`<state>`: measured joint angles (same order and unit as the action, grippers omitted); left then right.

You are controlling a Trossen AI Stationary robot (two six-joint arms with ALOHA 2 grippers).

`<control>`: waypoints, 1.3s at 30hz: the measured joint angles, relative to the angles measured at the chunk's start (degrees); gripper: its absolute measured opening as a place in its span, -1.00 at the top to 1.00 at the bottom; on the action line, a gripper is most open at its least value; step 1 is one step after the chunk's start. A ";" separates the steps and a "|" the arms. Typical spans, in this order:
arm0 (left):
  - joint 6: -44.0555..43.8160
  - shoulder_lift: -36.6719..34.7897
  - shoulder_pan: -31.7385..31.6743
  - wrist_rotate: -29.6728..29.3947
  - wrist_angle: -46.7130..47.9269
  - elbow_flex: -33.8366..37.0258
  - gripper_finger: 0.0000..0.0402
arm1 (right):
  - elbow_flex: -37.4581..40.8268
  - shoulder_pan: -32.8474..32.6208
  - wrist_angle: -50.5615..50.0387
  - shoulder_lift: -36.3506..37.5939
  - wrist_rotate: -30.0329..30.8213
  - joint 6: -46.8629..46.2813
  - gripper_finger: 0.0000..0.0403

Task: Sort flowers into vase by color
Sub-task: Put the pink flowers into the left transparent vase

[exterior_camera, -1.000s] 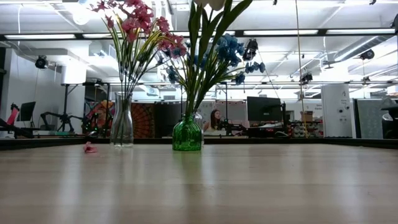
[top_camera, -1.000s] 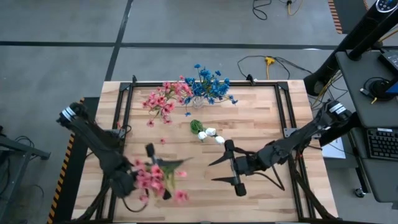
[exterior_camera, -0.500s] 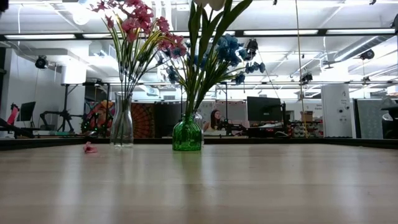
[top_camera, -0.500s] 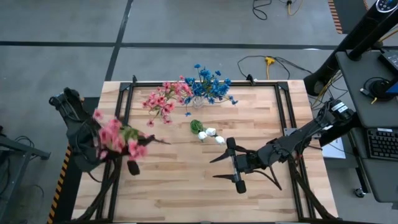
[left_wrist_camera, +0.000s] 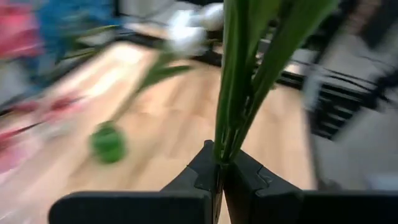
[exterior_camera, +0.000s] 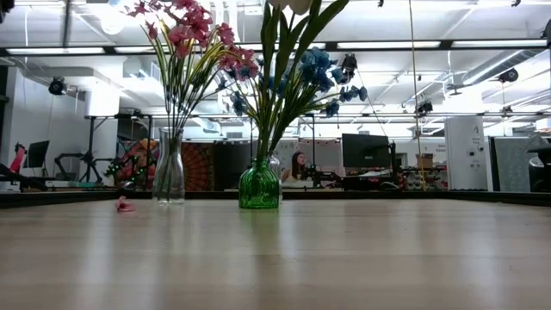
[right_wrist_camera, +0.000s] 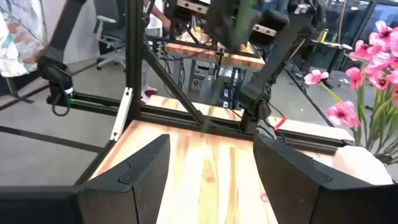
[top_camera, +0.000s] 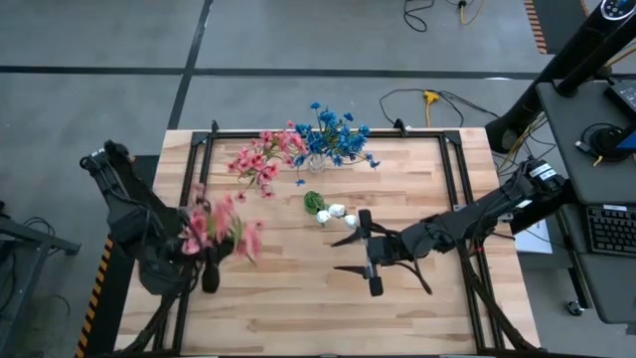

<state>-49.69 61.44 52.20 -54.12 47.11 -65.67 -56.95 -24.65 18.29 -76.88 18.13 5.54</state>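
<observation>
Pink sprig carried at left, its vase up and to the right.

The left end effector (top_camera: 210, 275) is clenched on the pink flowers (top_camera: 221, 228), stems running up-right toward the clear vase (exterior_camera: 169, 167) near the frame's top centre; since the earlier frame the sprig has been swung outward. The right end effector (top_camera: 353, 255) is held released at mid-table.

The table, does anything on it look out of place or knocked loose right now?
Yes. A small pink blossom lies loose on the table beside the clear vase, apart from any stem. A few more pink bits sit under the pink bouquet in the high view.
</observation>
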 joint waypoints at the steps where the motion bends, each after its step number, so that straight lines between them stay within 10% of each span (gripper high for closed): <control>1: -3.81 0.08 -0.12 -1.83 3.10 0.00 1.00 | 0.00 0.27 0.00 0.00 -0.02 0.00 -0.11; 9: -24.31 -0.73 -0.57 -15.48 25.25 -0.28 1.00 | 0.00 1.10 0.00 -0.02 -0.02 -0.35 -0.11; 39: -18.32 -16.26 -19.21 -27.24 42.57 -2.12 1.00 | 0.00 2.39 0.48 -0.04 -0.04 -1.03 -0.11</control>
<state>-68.01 45.19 32.99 -81.36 89.68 -67.79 -56.95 -22.26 18.76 -76.93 18.09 4.51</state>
